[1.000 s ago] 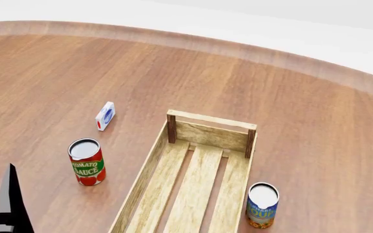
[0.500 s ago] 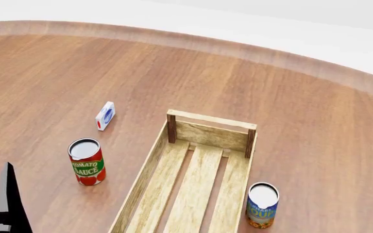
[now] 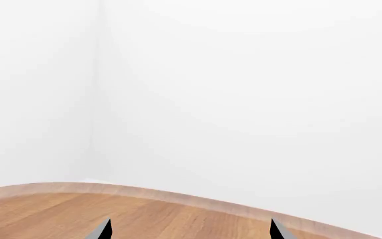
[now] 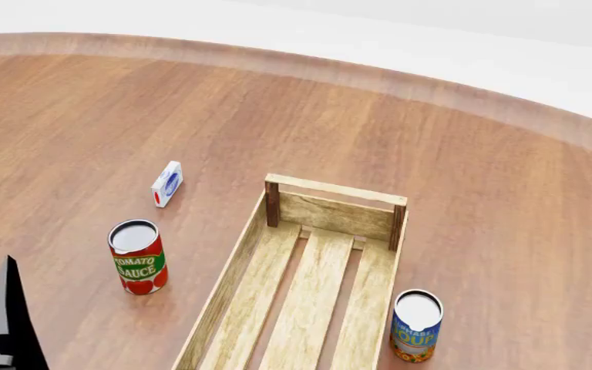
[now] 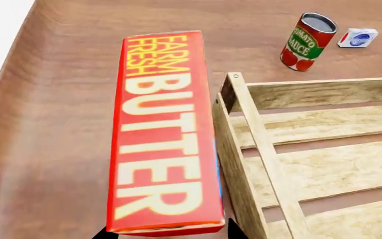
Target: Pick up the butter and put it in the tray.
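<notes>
The butter (image 5: pixel 163 134) fills the middle of the right wrist view, its lettered red-orange face up, lying lengthwise just outside one end wall of the tray (image 5: pixel 242 149). The box's near end sits between two dark tips of the right pincer (image 5: pixel 171 233), which shows only as slivers at the frame's edge on either side of the box; it appears clamped on the butter, though contact itself is barely visible. Whether the box is lifted off the worktop (image 5: pixel 58 99) or resting on it cannot be told.

In the head view the tray (image 4: pixel 327 202) runs from the middle of the worktop (image 4: pixel 399 123) toward its near edge. A tomato sauce can (image 4: pixel 136 257) stands upright beside the tray's left wall, with a small white-blue carton (image 4: pixel 166 183) farther back. A blue soup can (image 4: pixel 416 325) stands just beside the right wall. The butter is out of that view.

The left pincer (image 3: pixel 187 231) shows two dark tips set apart over the worktop's curved edge, holding nothing.
</notes>
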Available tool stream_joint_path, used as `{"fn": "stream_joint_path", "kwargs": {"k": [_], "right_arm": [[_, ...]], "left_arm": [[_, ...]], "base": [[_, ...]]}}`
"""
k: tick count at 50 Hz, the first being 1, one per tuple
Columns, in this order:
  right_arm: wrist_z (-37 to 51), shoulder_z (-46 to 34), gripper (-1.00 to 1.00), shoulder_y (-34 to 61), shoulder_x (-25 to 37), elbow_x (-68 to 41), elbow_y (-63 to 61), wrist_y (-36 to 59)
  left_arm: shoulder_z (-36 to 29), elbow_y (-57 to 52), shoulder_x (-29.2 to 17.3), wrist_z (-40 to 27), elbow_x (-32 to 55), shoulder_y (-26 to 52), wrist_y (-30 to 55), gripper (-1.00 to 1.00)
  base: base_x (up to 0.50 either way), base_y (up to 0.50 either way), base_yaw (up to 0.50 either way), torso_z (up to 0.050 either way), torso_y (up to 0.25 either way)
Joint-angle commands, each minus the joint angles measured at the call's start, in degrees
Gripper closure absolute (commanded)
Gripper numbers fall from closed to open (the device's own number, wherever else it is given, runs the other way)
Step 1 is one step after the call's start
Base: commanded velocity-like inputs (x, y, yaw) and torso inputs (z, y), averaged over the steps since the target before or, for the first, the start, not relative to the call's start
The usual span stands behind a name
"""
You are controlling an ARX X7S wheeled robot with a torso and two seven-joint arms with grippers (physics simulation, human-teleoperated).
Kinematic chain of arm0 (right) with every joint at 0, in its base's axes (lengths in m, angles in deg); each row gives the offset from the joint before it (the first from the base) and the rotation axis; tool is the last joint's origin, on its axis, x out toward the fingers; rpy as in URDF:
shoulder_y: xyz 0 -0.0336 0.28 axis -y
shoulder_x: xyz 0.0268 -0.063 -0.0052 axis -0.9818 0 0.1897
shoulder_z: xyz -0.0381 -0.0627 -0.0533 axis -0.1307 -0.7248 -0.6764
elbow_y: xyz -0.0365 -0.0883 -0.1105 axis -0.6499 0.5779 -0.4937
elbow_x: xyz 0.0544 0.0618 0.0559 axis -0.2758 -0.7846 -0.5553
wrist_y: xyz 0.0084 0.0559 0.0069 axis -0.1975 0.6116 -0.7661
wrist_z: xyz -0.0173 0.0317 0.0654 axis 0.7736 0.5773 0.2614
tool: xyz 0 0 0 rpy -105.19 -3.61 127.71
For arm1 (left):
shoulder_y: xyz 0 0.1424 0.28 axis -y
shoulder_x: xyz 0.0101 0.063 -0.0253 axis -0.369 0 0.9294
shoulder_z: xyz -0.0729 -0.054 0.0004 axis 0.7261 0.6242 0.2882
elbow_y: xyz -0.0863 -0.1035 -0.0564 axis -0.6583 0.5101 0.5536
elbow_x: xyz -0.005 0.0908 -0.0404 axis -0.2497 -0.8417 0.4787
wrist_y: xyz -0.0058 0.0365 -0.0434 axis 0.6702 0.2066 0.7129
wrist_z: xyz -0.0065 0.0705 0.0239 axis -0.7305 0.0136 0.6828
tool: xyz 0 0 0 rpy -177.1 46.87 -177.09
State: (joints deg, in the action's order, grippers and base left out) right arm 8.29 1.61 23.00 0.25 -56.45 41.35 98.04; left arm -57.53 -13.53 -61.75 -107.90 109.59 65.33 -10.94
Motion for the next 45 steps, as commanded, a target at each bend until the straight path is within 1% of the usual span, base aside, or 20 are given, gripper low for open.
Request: {"fn": "stream_joint_path", "kwargs": {"k": [1,3,10,12,15,17,21,28,31,35,39,45], "right_arm": [[0.9,5.3,1.00,1.6,0.1,-5.1,-5.1,0.8],[1.5,7.8,1.00,1.9,0.4,-7.4,-6.5,1.2],[2.7,12.6,1.00,2.9,1.2,-12.0,-9.1,2.5],[3.9,15.0,1.00,3.4,0.8,-13.9,-9.5,2.6],[5.4,16.7,1.00,4.2,-0.1,-14.3,-8.9,2.4],[5.1,16.6,1.00,3.7,-0.4,-10.8,-8.4,-1.7],[7.9,17.0,1.00,6.0,-2.3,-10.1,-7.0,-0.3],[10.2,16.1,1.00,9.1,-5.3,-7.5,-3.1,-0.5],[12.9,15.8,1.00,11.3,-7.8,-6.0,-0.7,0.3],[14.1,17.4,1.00,13.6,-9.9,-7.7,1.3,1.5],[15.3,17.1,1.00,16.0,-11.9,-7.7,3.5,2.8],[16.2,16.2,1.00,18.1,-14.8,-6.5,7.1,1.7]], "left_arm": [[0.3,-0.2,-0.3,-0.3,0.5,0.1,0.1,-1.00],[0.2,-0.2,-0.3,-0.3,0.5,0.1,0.1,-1.00],[0.2,-0.4,-0.5,-0.5,0.7,0.2,0.2,-1.00],[0.1,-0.6,-0.5,-0.7,0.7,0.2,0.3,-1.00],[0.1,-0.6,-0.6,-0.7,0.8,0.2,0.2,-1.00],[0.2,-0.7,-0.6,-0.8,0.9,0.2,0.3,-1.00],[0.2,-0.5,-0.7,-0.8,1.0,0.2,0.1,-1.00],[0.3,-0.4,-0.8,-1.0,1.1,0.2,0.0,-1.00],[0.2,-0.6,-0.9,-1.1,1.1,0.3,0.1,-1.00],[0.4,-0.6,-1.0,-1.1,1.4,0.3,0.1,-1.00],[0.6,-0.7,-1.1,-1.3,1.6,0.3,0.2,-1.00],[0.7,-1.0,-1.2,-1.5,1.9,0.2,0.2,-1.00]], "base": [[0.00,0.00,0.00,0.000,0.000],[0.00,0.00,0.00,0.000,0.000],[0.00,0.00,0.00,0.000,0.001],[0.00,0.00,0.00,0.000,0.000],[0.00,0.00,0.00,0.000,0.000],[0.00,0.00,0.00,0.000,0.005],[0.00,0.00,0.00,0.000,0.000],[0.00,0.00,0.00,0.000,0.001],[0.00,0.00,0.00,0.000,0.000],[0.00,0.00,0.00,0.000,0.000],[0.00,0.00,0.00,0.000,0.002],[0.00,0.00,0.00,0.000,0.000]]}}
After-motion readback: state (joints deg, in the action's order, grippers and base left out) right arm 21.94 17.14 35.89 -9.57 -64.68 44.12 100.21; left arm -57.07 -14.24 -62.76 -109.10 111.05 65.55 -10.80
